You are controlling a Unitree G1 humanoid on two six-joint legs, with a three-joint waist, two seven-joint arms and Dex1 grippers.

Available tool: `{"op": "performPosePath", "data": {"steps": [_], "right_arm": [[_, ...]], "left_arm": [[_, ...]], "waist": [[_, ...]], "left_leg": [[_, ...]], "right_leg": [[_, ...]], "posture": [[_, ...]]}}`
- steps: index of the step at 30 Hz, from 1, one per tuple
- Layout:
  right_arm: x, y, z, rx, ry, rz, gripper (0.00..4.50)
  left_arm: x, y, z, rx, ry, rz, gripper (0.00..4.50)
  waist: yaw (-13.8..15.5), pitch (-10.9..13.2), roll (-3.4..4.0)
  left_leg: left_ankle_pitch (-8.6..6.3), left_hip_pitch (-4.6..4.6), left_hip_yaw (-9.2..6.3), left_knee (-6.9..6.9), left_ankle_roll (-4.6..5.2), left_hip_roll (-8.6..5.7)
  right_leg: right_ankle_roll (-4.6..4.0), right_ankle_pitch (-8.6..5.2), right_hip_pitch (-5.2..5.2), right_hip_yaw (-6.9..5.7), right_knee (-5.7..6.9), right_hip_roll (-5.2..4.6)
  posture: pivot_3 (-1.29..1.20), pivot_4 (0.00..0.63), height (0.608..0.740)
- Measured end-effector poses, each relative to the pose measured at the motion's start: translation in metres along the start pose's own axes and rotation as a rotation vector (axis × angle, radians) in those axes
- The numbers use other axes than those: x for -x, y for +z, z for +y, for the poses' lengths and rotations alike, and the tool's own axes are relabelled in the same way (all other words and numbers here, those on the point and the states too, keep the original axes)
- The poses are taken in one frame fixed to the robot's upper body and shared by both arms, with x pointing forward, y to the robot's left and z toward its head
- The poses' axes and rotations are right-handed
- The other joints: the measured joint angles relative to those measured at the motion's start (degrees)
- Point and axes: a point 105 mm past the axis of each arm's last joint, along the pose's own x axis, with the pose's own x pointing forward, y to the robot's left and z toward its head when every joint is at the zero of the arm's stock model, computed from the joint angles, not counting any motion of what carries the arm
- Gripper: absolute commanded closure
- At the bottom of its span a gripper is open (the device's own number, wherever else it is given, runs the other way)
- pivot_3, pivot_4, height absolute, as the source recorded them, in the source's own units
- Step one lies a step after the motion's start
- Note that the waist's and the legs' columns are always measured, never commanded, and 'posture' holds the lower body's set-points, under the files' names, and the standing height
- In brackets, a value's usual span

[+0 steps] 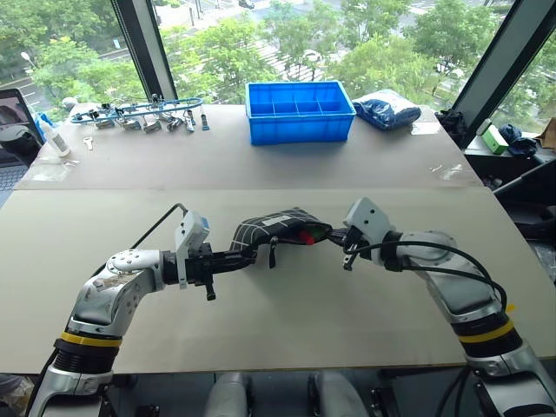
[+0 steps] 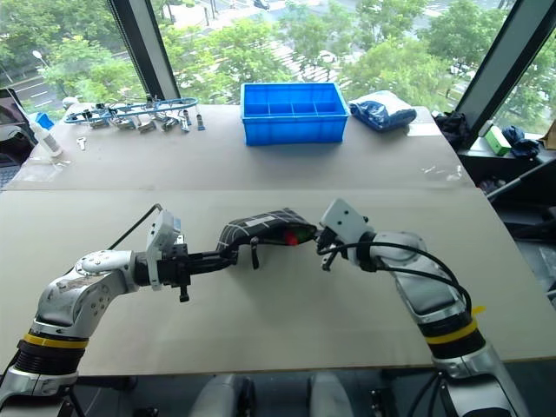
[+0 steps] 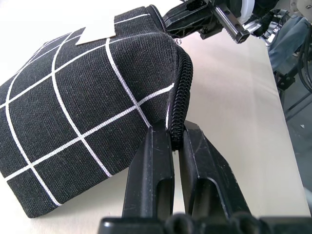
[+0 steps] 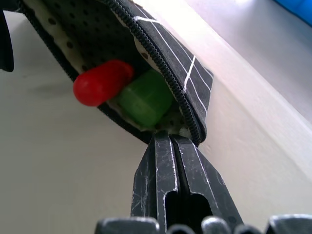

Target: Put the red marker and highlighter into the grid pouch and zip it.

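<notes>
left gripper (image 3: 176,146) is clamping the grid pouch (image 1: 269,228) by its zipper end, lifting it off the table (image 1: 287,321); right gripper (image 4: 171,144) is moving at the open end, its fingers shut; red marker (image 4: 100,83) and highlighter (image 4: 145,100) are sitting inside.

Red marker (image 4: 101,82) and highlighter (image 4: 145,100) inside unzipped grid pouch (image 4: 161,44)

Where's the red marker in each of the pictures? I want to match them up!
Left eye view: the red marker peeks from the grid pouch mouth, mid-table.
Right eye view: same spot, a red tip beside the right gripper.
Left wrist view: hidden by the pouch fabric.
Right wrist view: its red end pokes out beside the highlighter.
Shared landmark: the pouch's zipper.
</notes>
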Motion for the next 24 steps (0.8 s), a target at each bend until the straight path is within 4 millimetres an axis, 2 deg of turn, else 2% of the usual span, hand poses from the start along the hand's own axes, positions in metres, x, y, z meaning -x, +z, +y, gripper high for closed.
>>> {"op": "performPosePath", "data": {"steps": [4,11,24], "right_arm": [[-0.003,0.000,0.004,-0.017,0.007,-0.015,4.48],[-0.018,0.029,0.014,-0.008,0.049,-0.108,4.48],[-0.037,0.052,0.037,0.002,0.145,-0.157,4.48]], "left_arm": [[0.000,0.000,0.000,0.001,-0.001,-0.001,4.50],[-0.001,0.000,0.000,0.001,-0.002,-0.004,4.50],[-0.003,0.000,0.000,0.005,0.002,-0.013,4.50]], "waist": [[-0.02,0.00,0.00],[-0.27,0.00,0.00],[-0.30,0.00,0.00]], "left_leg": [[0.00,0.00,-0.01,0.00,0.00,0.00],[0.00,-0.01,-0.03,0.00,0.00,0.00],[0.00,-0.01,-0.02,-0.01,0.00,0.00]], "right_leg": [[0.00,0.00,0.00,0.00,0.00,0.00],[0.00,0.00,-0.01,0.00,0.01,0.00],[0.00,0.00,-0.02,-0.01,0.01,-0.01]], "posture": [[0.00,0.150,0.740],[0.00,0.150,0.740],[0.00,0.150,0.740]]}}
